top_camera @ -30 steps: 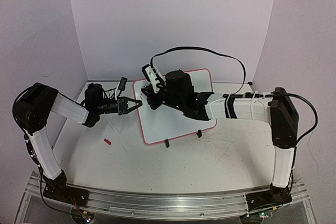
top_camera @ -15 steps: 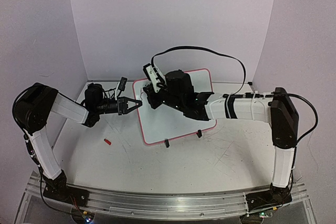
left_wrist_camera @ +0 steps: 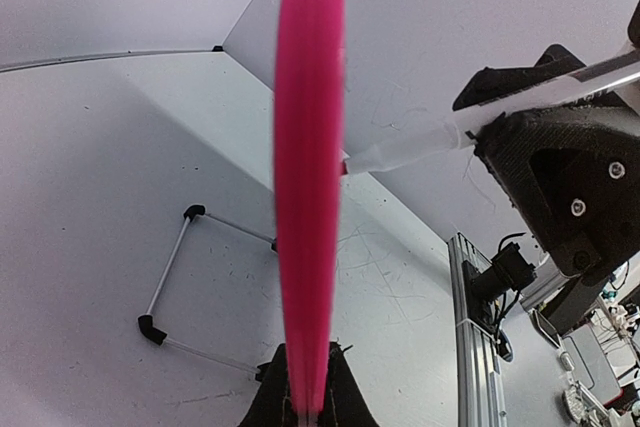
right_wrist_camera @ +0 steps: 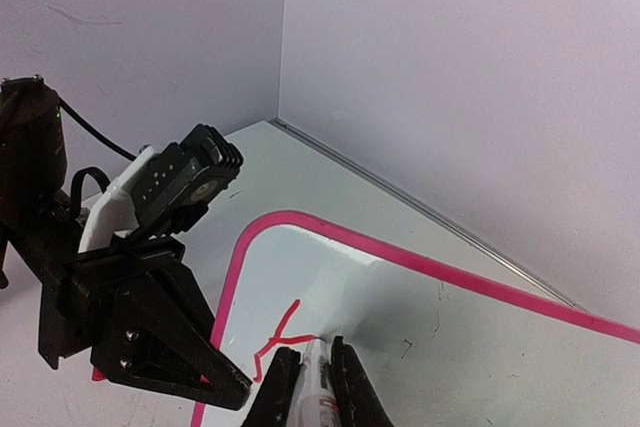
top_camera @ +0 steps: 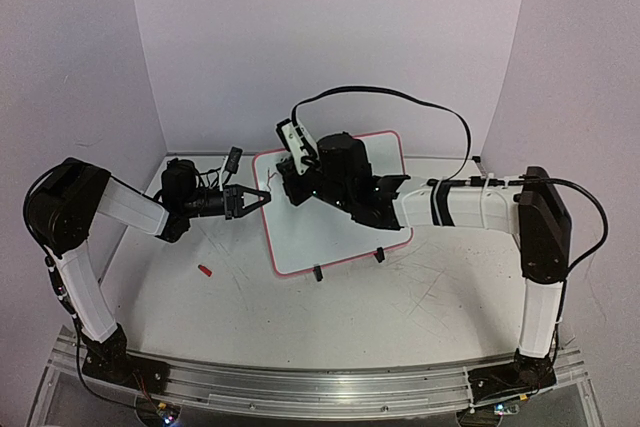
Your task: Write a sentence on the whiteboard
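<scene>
Overhead view: whiteboard (top_camera: 335,239) w/ pink rim sits mid-bench (top_camera: 400,307), toward the back wall, its two black feet on the near edge. Can't tell how steeply it leans.

L tool (top_camera: 262,197) reaches in from the left, clamped tight on the board's left rim; in its wrist view the rim runs straight up from btwn the fingers (left_wrist_camera: 335,407).

R tool (right_wrist_camera: 312,387) comes in from the right over the board's upper-left corner, closed on a white marker (right_wrist_camera: 314,372). Marker tip meets the board face at a red squiggle (right_wrist_camera: 278,339).

Small red scrap (top_camera: 204,270) lies on the bench, front-left of the board, well apart.
</scene>
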`<action>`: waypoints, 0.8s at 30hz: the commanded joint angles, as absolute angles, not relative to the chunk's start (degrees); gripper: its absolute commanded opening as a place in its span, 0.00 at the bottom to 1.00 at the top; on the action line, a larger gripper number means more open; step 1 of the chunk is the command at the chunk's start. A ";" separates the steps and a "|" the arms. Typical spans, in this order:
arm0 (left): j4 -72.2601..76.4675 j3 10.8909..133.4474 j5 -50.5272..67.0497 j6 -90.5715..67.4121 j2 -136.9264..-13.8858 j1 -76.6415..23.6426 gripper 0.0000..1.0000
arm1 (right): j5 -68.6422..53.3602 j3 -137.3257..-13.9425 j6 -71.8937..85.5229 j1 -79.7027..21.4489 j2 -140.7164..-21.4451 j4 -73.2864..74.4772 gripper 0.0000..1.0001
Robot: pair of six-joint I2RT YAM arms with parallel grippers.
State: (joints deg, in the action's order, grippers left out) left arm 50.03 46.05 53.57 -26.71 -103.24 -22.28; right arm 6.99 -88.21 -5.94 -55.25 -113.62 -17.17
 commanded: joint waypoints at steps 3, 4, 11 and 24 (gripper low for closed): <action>50.43 47.47 53.40 -23.15 -101.16 -21.98 0.00 | 2.94 -83.73 -4.80 -54.46 -107.46 -22.03 0.00; 50.37 47.46 53.38 -23.12 -101.16 -22.01 0.00 | 2.55 -83.62 -4.62 -54.43 -107.05 -22.22 0.00; 50.34 47.64 53.46 -23.14 -101.12 -22.00 0.00 | 2.46 -85.85 -3.73 -53.51 -108.35 -21.94 0.00; 50.15 47.87 53.42 -23.03 -101.46 -21.95 0.00 | 0.81 -85.44 -3.81 -53.15 -108.57 -20.97 0.00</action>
